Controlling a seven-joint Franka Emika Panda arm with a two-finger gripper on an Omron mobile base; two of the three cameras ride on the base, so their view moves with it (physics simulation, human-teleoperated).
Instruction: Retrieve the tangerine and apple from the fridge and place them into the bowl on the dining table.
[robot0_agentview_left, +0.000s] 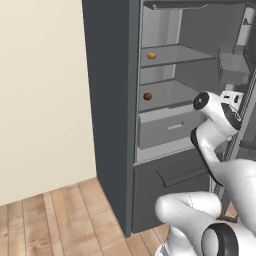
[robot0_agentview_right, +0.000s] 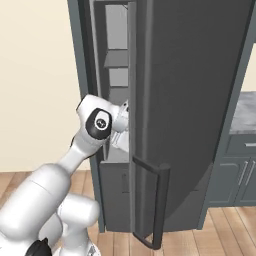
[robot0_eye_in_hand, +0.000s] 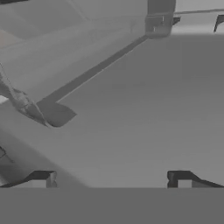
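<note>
Here, claw (robot0_eye_in_hand: 111, 179) spread wide, nothing between its tips, against the inner side of the part-open fridge door.

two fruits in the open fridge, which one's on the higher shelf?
The small bright orange tangerine, near the left end of the upper light grey shelf. The darker reddish-brown apple sits one shelf lower, just above the drawer.

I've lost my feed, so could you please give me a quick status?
Claw open, empty, at the inner side of the fridge door. Tangerine on upper shelf, apple on the shelf below. Neither touched yet.
</note>
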